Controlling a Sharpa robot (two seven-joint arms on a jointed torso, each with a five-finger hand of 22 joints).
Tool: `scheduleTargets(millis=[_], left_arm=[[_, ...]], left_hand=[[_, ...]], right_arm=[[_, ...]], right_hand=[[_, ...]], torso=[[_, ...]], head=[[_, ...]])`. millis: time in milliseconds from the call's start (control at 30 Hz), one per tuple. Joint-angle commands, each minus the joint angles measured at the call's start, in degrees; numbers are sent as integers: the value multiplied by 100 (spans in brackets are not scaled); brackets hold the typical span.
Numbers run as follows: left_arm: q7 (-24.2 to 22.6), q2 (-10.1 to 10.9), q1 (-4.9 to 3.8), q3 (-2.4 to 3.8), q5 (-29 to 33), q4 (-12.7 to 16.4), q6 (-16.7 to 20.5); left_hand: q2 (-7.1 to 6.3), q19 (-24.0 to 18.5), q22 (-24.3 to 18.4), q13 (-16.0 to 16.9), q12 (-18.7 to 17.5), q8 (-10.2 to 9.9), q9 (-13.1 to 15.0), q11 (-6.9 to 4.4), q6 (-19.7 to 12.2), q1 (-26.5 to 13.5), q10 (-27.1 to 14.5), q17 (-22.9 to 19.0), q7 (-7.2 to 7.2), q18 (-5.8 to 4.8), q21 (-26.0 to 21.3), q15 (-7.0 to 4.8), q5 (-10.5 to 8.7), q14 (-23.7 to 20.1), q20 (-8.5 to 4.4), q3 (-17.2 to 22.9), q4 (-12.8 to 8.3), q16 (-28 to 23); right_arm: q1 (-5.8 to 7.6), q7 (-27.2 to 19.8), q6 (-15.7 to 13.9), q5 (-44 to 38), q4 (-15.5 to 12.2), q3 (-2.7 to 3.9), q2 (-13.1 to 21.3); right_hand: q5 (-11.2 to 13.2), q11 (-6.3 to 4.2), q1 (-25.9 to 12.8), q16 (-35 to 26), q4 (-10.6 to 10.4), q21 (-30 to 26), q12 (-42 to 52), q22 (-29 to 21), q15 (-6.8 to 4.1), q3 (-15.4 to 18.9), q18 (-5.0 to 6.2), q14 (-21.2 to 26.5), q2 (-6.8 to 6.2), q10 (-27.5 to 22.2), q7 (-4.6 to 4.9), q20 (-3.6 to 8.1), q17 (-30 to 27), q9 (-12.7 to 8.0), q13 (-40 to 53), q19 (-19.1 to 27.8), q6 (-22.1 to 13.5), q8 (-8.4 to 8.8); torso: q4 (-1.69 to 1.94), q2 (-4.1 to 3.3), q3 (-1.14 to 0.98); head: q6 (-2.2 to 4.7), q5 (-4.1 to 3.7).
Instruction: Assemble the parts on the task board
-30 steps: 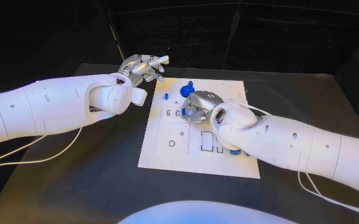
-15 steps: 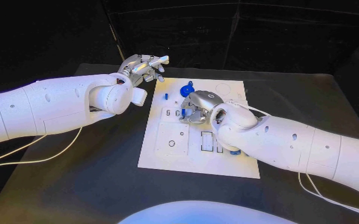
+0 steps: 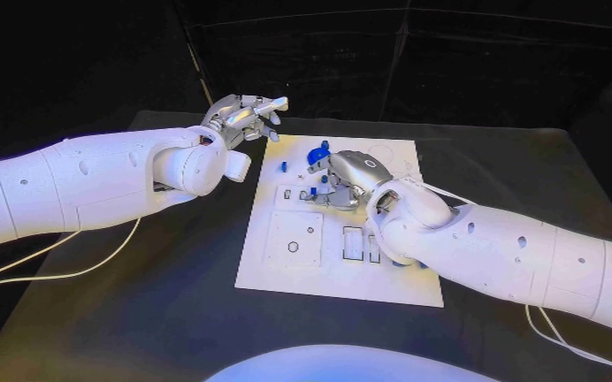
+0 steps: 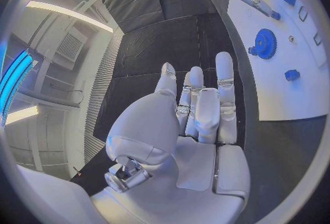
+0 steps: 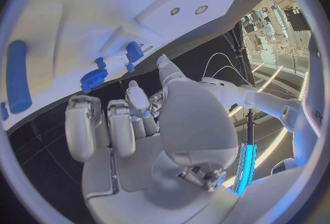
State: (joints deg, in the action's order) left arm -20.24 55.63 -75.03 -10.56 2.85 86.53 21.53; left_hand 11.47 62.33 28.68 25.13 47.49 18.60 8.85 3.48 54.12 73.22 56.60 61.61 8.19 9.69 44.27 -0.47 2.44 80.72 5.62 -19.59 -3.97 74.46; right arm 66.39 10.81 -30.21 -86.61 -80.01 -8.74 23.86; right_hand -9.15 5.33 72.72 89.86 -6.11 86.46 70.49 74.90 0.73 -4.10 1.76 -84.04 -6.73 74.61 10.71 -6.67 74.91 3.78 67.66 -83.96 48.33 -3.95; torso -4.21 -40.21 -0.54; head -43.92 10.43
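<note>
Nearest, a bare stretch of task board (image 3: pixel 319 267), white, flat on the black table (image 3: pixel 166 311), cut with empty slots.

Further in, over the board's middle, right hand (image 3: pixel 342 174). Hovers palm down, fingers loosely bent and apart. Holds nothing, judging by the right wrist view.

Just ahead of its thumb, on the board, a small blue block (image 5: pixel 132 52). Stands apart from the fingers, untouched. Looks like hard plastic: light, stiff, no give, probably slick on the smooth faces. Best pinched across two opposite flat sides, thumb against one finger, low enough to avoid tipping.

Also on the board, a long blue cylinder (image 5: pixel 17 83), lying on its side; exact spot on the board hard to place. Likely to roll under a careless touch, so better gripped across the middle than nudged at an end.

Toward the board's left edge, a tiny blue peg (image 3: pixel 283 167). Easily knocked over or dropped; calls for a fingertip pinch and nothing more.

Beyond the right hand, near the board's far edge, the blue gear (image 3: pixel 319 150). Sits flat on the board, toothed all round. Rigid and light as well. Safer taken by the toothed rim from above than by the smooth flat face.

Farthest, past the board's far left corner, left hand (image 3: pixel 242 115). Hangs raised above the table, fingers stretched out and slightly spread. Grips nothing, well apart from every part.
</note>
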Motion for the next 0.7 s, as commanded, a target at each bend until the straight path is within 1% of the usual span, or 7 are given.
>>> scheduleTargets(millis=[33,133,200,267,400,533,700], left_arm=[[-86,-7,-10,6,-10,-26,-107],[104,-10,-10,6,-118,-45,-206],[450,-4,-10,6,-325,-40,-327],[949,0,-12,6,-756,-40,-505],[1732,36,-43,8,-1655,5,-822],[2580,20,-191,9,-2855,-3,-1299],[3832,-196,-424,10,-3854,-137,-2128]], left_hand=[[-8,103,30,-11,5,-33,-12,1,-69,77,71,364,-10,77,84,-15,28,175,-6,6,-50,244],[17,213,78,71,216,-56,-22,-29,-106,173,319,825,-24,83,180,-44,28,359,-31,49,-106,537],[67,293,124,292,575,-97,-39,-40,-189,225,578,1127,-19,78,266,-60,29,473,-53,112,-136,724],[98,470,372,1698,1631,-1,4,-87,-69,187,1246,1509,-59,55,516,-88,30,606,-87,164,-119,943],[96,751,950,2792,2403,167,91,-151,61,27,1644,1862,-149,-38,999,-152,26,713,-140,217,-43,1128],[145,857,1214,3072,2607,274,152,-176,120,-429,1726,2008,-195,-81,1215,-176,29,751,-166,130,271,1201],[163,917,1428,3249,2740,424,250,-234,152,-1002,1745,2136,-265,-109,1393,-228,24,779,-212,-137,735,1263]], right_arm=[[19,-682,-469,194,-207,9,159],[73,-969,-428,353,-431,20,376],[154,-1239,-268,578,-625,26,598],[269,-1510,12,978,-872,28,923],[454,-1780,414,1768,-1246,28,1464],[598,-1906,697,2477,-1491,32,1936],[730,-1960,892,3127,-1506,32,2266]], right_hand=[[18,31,99,14,-63,-29,-4,669,45,109,8,-596,5,-6,4,-48,1509,10,10,-187,-3,11],[14,29,123,14,-108,-29,0,669,46,156,8,-596,28,-6,1,-51,1509,18,12,-187,20,-2],[9,26,158,14,-131,-29,-2,670,43,170,8,-596,80,-10,-4,-51,1509,23,9,-187,41,-12],[-59,5,287,14,-114,-76,-84,573,29,161,29,-596,200,-86,-26,-43,1509,37,-77,-136,122,-45],[-59,8,350,-131,-120,-283,-433,164,26,252,116,-537,258,-425,-23,-36,1332,31,-453,83,117,-37],[-205,-10,452,-259,-94,-385,-503,-11,12,338,152,-482,325,-528,-46,-26,1181,48,-551,179,188,-102],[-252,-54,572,-205,-36,-382,-263,10,-27,377,147,-509,408,-317,-92,7,1244,72,-329,158,318,-207]], torso=[[-8,16,6],[-4,27,12],[3,41,18],[2,87,29],[-23,132,27],[-71,195,21],[-122,271,-6]], head=[[7,2],[8,0],[3,1],[-22,2],[3,11],[2,13],[-2,31]])
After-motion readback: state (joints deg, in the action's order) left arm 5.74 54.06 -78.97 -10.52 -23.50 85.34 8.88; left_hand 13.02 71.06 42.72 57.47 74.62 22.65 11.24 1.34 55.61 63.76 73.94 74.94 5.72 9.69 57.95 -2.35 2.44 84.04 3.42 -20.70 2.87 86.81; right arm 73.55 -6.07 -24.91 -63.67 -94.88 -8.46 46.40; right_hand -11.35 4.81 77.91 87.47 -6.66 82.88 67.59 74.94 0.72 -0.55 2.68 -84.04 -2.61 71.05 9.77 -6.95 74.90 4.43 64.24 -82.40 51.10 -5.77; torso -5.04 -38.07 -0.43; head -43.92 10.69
